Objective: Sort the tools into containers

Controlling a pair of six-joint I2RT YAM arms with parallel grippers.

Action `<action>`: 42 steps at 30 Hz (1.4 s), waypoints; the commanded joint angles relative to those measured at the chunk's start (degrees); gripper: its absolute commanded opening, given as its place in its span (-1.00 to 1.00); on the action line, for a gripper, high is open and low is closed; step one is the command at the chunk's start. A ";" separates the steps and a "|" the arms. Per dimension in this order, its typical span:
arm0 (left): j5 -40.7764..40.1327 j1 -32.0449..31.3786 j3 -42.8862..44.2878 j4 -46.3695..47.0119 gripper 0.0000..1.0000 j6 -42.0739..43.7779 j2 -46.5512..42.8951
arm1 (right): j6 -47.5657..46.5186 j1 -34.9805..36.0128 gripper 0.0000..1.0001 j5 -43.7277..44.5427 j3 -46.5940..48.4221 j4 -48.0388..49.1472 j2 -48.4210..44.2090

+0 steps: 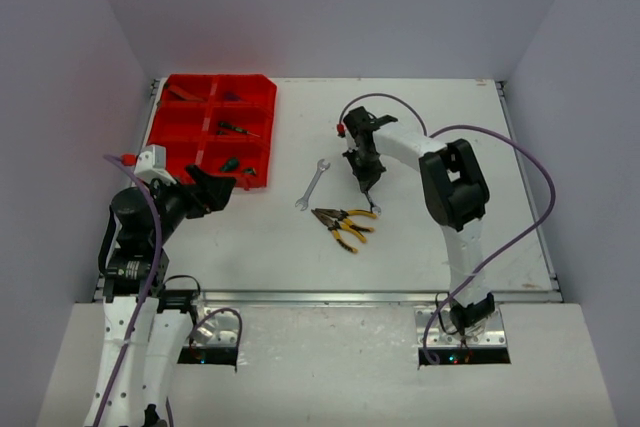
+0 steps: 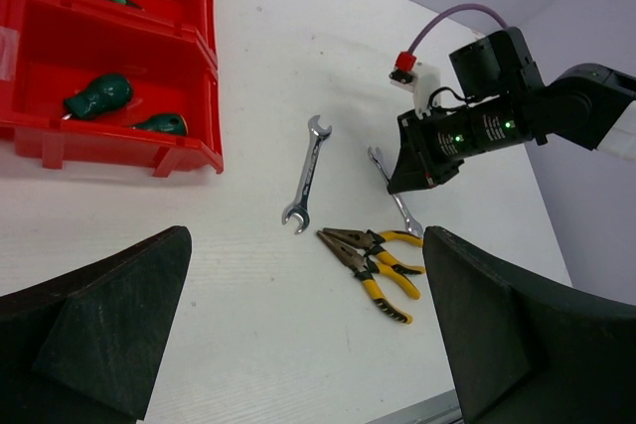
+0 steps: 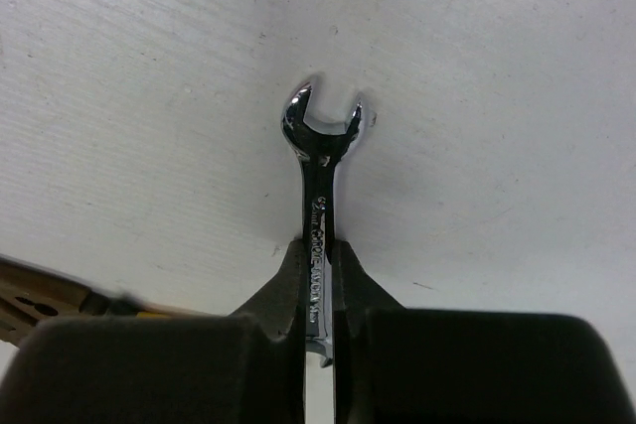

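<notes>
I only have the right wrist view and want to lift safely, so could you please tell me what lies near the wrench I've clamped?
Observer: A second silver wrench lies loose on the table between your wrench and the red tray, touching neither.
Operator: Thank you. Is the left end effector close?
Observer: No, the left end effector is by the tray's near edge, open and holding nothing.

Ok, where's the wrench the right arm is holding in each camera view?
Top view: held wrench, centre, up-right of the pliers.
Left wrist: right of centre, below the right arm's jaws, above the pliers.
Right wrist: dead centre, clamped in the jaws.
Shared landmark: yellow-handled pliers, blurred at right wrist's lower left.
</notes>
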 commanded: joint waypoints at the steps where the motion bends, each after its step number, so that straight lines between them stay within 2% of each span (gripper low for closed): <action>1: 0.54 -0.76 -0.30 3.12 1.00 0.64 -0.44 | -0.21 0.83 -1.00 0.73 -2.00 -0.92 6.68; 6: 1.29 -0.69 -0.30 3.10 1.00 0.61 -0.15 | 1.69 1.30 -1.00 1.52 -5.69 1.77 -0.28; 11: 5.50 -0.70 -0.95 5.05 1.00 -1.40 2.15 | 2.60 1.97 -1.00 3.65 -8.87 5.76 -8.48; 17: 13.86 -0.93 -7.07 18.36 1.00 -10.04 6.31 | 2.22 2.00 -1.00 4.93 -9.61 7.88 -13.99; 21: 14.82 -2.52 -9.00 24.81 1.00 -14.65 9.10 | 1.08 2.00 -1.00 5.10 -8.75 7.62 -14.97; 24: 13.28 -4.98 -10.39 30.17 1.00 -17.53 10.52 | 0.68 2.07 -1.00 4.38 -9.03 8.01 -15.90; 27: 9.77 -10.73 -12.05 36.35 1.00 -19.58 12.66 | 0.94 2.33 -1.00 2.41 -11.82 10.37 -19.35; 32: 2.43 -21.84 -12.14 47.20 1.00 -22.97 21.64 | 0.65 5.92 -1.00 -0.60 -14.88 13.69 -26.79; 34: 0.17 -24.50 -12.22 51.52 0.99 -24.74 25.16 | 0.67 7.49 -1.00 -1.54 -16.76 15.55 -30.07; 39: -7.71 -30.98 -9.62 56.29 0.88 -27.04 32.50 | 2.60 10.69 -1.00 -6.58 -23.21 20.86 -38.00; 42: -8.47 -32.10 -7.20 57.17 0.81 -27.64 36.30 | 3.77 12.97 -1.00 -6.59 -22.74 20.78 -40.14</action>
